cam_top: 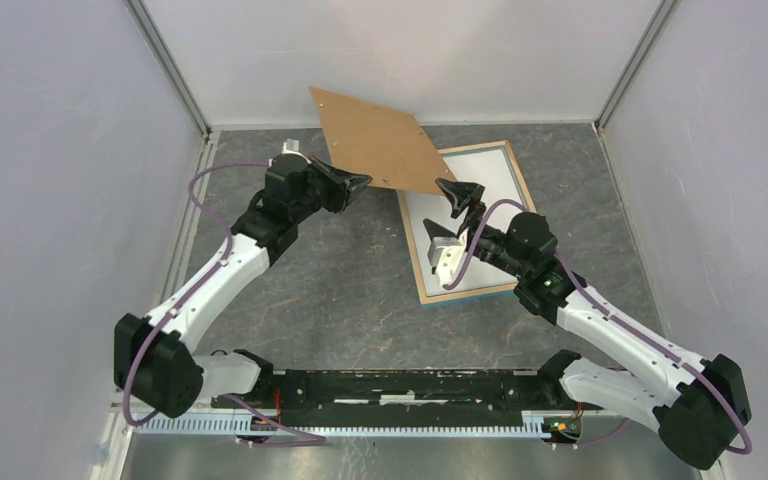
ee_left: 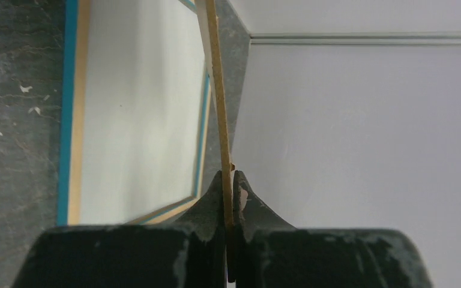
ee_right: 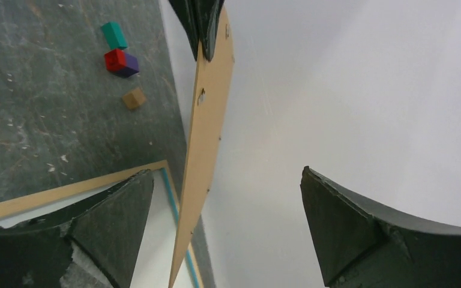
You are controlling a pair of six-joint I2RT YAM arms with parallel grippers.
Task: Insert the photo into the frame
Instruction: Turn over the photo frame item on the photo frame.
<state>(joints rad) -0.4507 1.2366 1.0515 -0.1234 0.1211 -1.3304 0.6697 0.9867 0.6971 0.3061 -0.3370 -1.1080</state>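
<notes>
While gripping the brown backing board (cam_top: 375,140) by one edge only, left tool (cam_top: 358,183) clamped shut, holding it tilted above the frame's (cam_top: 470,292) far-left corner. Right tool (cam_top: 448,210) gaping, empty, over the frame's left half. Inside the frame, flat on the desk (cam_top: 340,290): the photo (cam_top: 490,185), seemingly face-down, only white showing. Could slip or twist from that single pinch, knocking the photo askew.
</notes>
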